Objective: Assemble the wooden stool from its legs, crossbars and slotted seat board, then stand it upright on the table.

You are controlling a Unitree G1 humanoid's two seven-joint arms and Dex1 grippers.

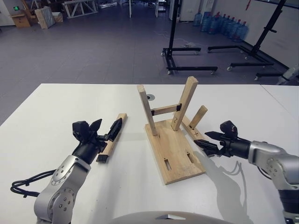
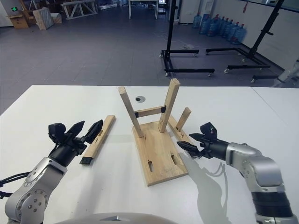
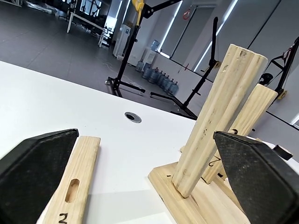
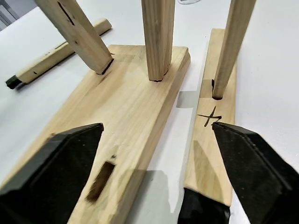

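Seat board (image 1: pixel 176 150) flat, right gripper (image 1: pixel 201 138) beside its edge, left gripper (image 1: pixel 109 123) apart

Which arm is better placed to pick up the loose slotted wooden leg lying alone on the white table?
Left. Its open black gripper is right at that light wooden leg. The right gripper sits beyond the flat wooden seat board, beside the other lying leg.

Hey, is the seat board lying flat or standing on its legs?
Lying flat: the seat board rests on the table, two legs pointing up from it, two slots empty.
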